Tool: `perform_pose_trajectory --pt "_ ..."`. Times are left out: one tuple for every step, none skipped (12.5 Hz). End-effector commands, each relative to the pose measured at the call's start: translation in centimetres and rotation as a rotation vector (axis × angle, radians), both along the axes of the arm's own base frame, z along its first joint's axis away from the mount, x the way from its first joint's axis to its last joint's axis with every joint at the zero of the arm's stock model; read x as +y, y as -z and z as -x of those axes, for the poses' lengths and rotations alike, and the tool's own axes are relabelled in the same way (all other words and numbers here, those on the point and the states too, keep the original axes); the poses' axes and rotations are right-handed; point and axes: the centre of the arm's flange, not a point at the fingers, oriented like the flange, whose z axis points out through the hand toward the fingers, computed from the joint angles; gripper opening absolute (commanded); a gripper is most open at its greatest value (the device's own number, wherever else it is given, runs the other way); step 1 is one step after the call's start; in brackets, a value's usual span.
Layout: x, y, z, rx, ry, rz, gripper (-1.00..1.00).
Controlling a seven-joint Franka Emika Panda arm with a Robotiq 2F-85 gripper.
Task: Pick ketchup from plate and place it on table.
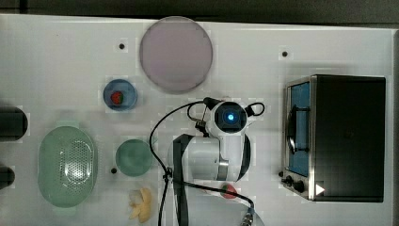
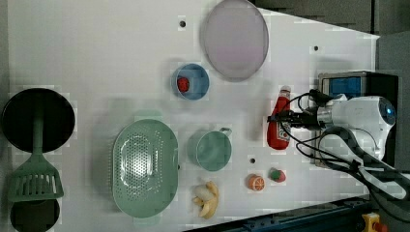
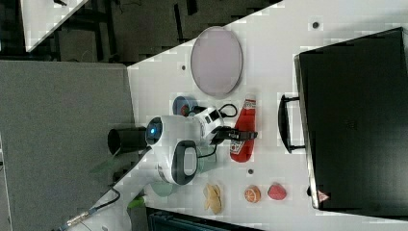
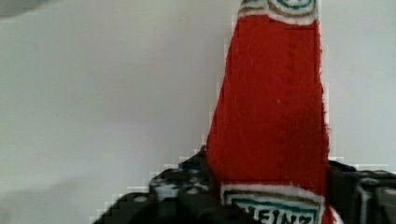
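You've got the top view straight down on the table (image 1: 61, 56); left and right views look from opposite sides, all sharing the plate (image 1: 176, 54). Wrist view's tight on the ketchup (image 4: 273, 116).

Room's bright, even light from overhead; white worktop (image 1: 56, 52) nearly washed out w/ only soft, faint shadows. All cams blocky and soft, esp. around object edges. Wrist cam close-up: ketchup (image 4: 273, 116) fuzzy-edged. Top view: blue LED on arm glares.

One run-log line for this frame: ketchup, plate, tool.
ketchup: lying on table, off plate | plate: bare | tool: straddling ketchup | grip state: unclear
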Motion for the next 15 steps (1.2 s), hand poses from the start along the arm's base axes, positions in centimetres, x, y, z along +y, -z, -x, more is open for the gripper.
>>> perform_pose_trajectory --pt "0.7 -2.7 -2.0 -0.077 0.066 0.004 0.86" --pt "0.7 -3.7 -2.6 -0.099 0.065 0.006 0.99" --pt "0.8 -5.2 -3.6 -0.132 0.064 0.008 1.0" --pt "0.8 -7.1 -4.8 -0.174 0.069 0.012 1.0" --pt "0.9 -9.2 -6.0 -0.202 0.083 0.015 1.0" --pt "1.0 -11.3 -7.1 -0.214 0.121 0.017 1.0" --pt "1.1 -13.3 -8.0 -0.21 0.18 0.02 1.0" --pt "1.4 -15.6 -8.8 -0.204 0.25 0.022 1.0" --pt "1.7 -18.0 -9.8 -0.205 0.324 0.024 1.0" --pt "2.1 -20.7 -10.7 -0.21 0.387 0.024 1.0" --pt "2.5 -23.3 -11.5 -0.211 0.437 0.025 1.0" --pt "2.8 -25.7 -12.0 -0.197 0.474 0.029 1.0" --pt "3.1 -27.9 -12.4 -0.182 0.49 0.032 1.0" --pt "3.4 -30.3 -12.7 -0.179 0.493 0.033 1.0" --pt "3.6 -32.5 -12.9 -0.176 0.491 0.034 1.0"
